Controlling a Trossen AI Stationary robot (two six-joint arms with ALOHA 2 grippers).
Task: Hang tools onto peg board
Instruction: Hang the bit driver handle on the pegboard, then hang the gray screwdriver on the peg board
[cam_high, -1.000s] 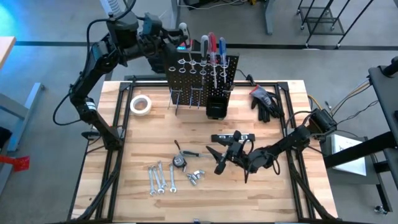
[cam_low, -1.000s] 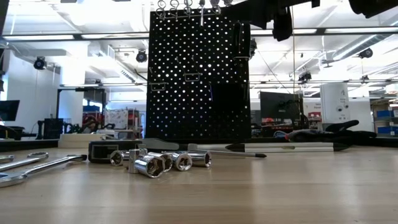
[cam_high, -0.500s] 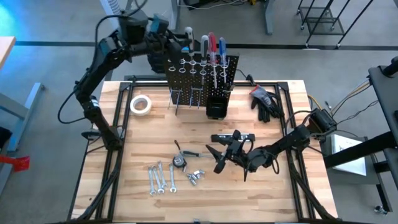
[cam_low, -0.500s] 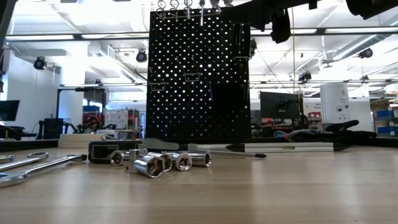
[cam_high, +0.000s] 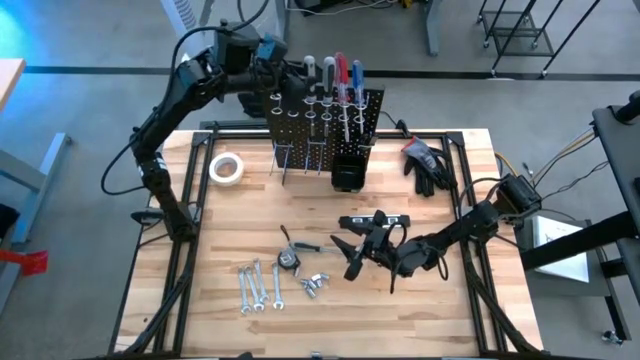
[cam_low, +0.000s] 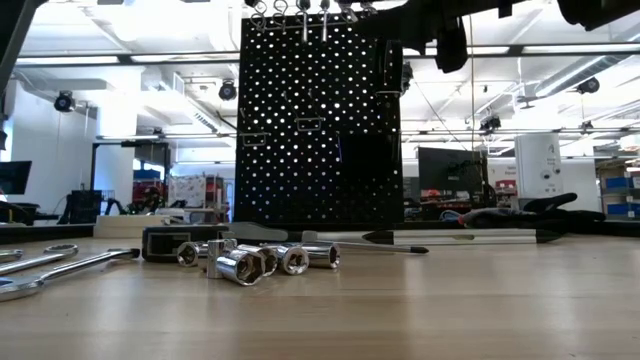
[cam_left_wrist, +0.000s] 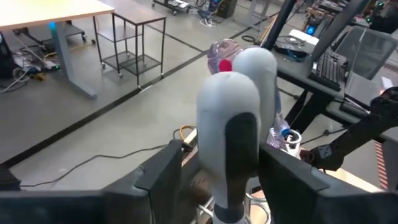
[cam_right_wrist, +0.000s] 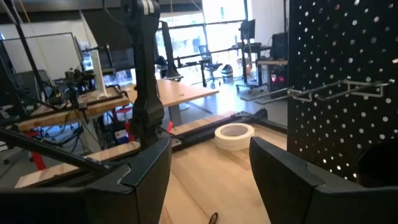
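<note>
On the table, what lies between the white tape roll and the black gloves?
In the high view, the peg board with its small black bin stands between the tape roll and the gloves.

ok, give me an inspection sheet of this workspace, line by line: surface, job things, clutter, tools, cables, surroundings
Surface: wooden slat table with a black frame.
Job's things: peg board upright at the far edge, several screwdrivers in its rings; wrenches, sockets, a tape measure and a screwdriver lie on the table.
Clutter: white tape roll at far left; black gloves at far right.
Tools: left tool at the board's top, fingers either side of a grey screwdriver handle, grip unclear; right tool well above the table, open, empty.
Cables: loose cable off the table's left edge.
Surroundings: grey floor, benches and chairs beyond; no person seen.
</note>
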